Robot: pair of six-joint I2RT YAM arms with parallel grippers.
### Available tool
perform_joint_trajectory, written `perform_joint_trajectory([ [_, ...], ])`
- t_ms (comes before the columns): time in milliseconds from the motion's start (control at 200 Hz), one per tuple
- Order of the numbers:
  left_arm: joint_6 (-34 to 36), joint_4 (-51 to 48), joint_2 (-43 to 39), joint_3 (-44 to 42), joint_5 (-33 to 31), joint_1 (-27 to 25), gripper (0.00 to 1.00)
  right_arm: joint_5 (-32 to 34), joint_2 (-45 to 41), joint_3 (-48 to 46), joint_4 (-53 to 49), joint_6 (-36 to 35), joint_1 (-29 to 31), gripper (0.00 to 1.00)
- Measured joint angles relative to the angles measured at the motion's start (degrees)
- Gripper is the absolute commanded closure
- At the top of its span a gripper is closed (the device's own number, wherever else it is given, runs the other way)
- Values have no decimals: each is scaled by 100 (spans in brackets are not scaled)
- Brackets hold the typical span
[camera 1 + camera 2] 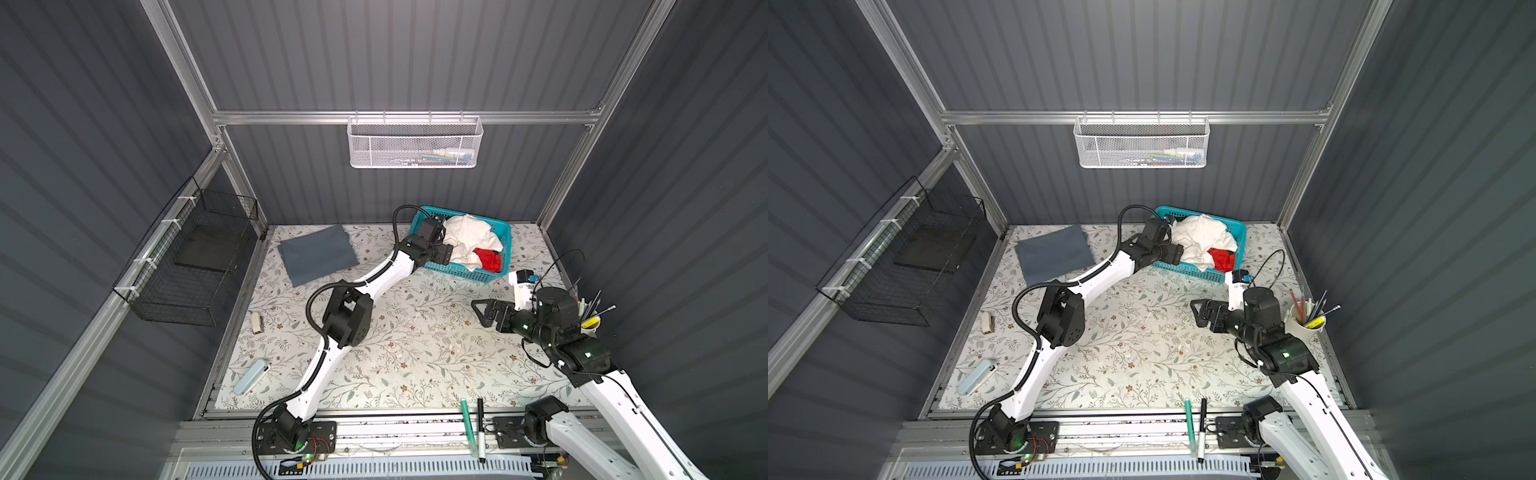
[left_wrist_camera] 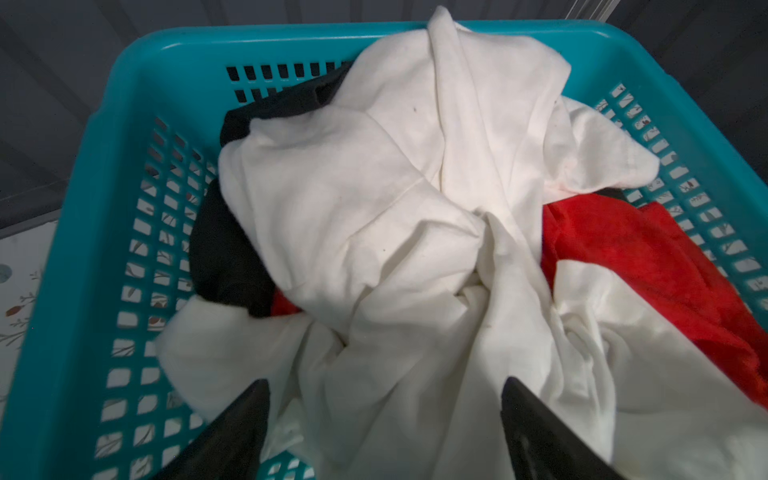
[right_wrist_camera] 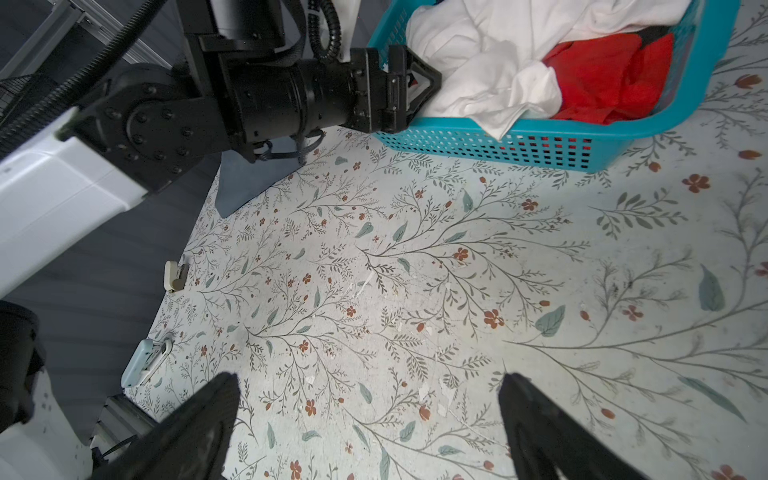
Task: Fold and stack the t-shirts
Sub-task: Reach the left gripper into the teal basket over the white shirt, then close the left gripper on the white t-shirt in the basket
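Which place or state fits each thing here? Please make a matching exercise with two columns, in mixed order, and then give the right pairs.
Things:
1. grey shirt
2. white shirt
3. black shirt
4. right gripper

Places or states:
A. top of the pile in the basket
B. open, over bare table
C. folded flat on the table, outside the basket
D. in the basket, mostly under another shirt

Pairs: 1-C, 2-A, 3-D, 4-B
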Motion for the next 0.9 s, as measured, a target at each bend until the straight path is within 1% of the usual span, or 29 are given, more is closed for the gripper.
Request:
perform_joint_trajectory([
  [70, 17, 7, 175, 177, 28, -11, 17, -2, 2, 0, -7, -2, 0, 1],
  [135, -13, -9, 278, 352, 87, -22, 20, -2, 2, 0, -20, -2, 0, 1],
  [285, -98, 44, 461, 588, 236, -66, 39, -2, 0, 0, -55, -4, 0, 1],
  [465, -179, 304, 461, 507, 302, -107, 70, 0, 2, 0, -59, -22, 0, 1],
  [500, -195, 321, 461, 507, 321, -111, 79, 0, 7, 0, -59, -26, 0, 1],
  [620, -223, 450, 461, 487, 341, -122, 100, 0, 39, 0, -57, -44, 0, 1],
  [896, -260, 691, 382, 343, 337, -133, 100, 0, 85, -94, -42, -61, 0, 1],
])
